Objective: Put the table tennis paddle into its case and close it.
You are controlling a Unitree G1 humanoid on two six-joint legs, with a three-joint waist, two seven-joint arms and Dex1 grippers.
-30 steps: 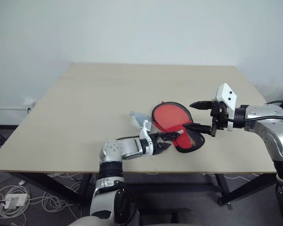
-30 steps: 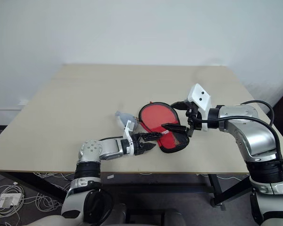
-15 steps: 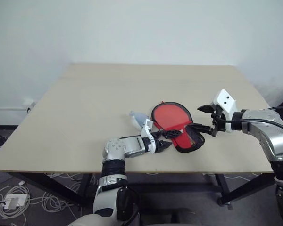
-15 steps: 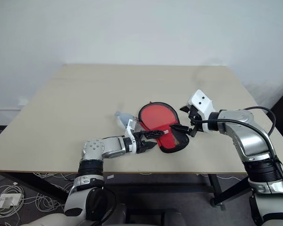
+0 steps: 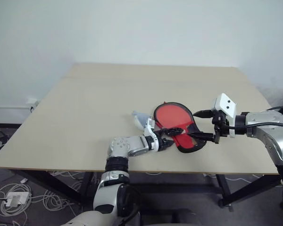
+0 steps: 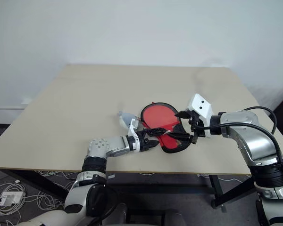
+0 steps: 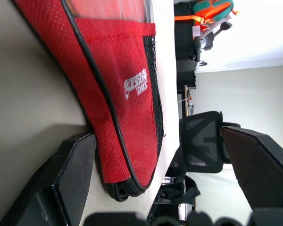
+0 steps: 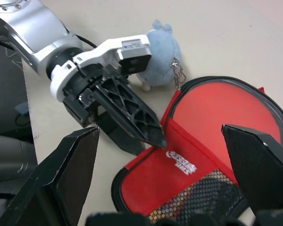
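the case carries a white printed logo on its red outer fabric, beside the black mesh pocket; the characters are too small and stylised to read. no other writing can be made out.

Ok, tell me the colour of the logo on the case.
White, printed on the red outside of the case; clearest in the left wrist view.
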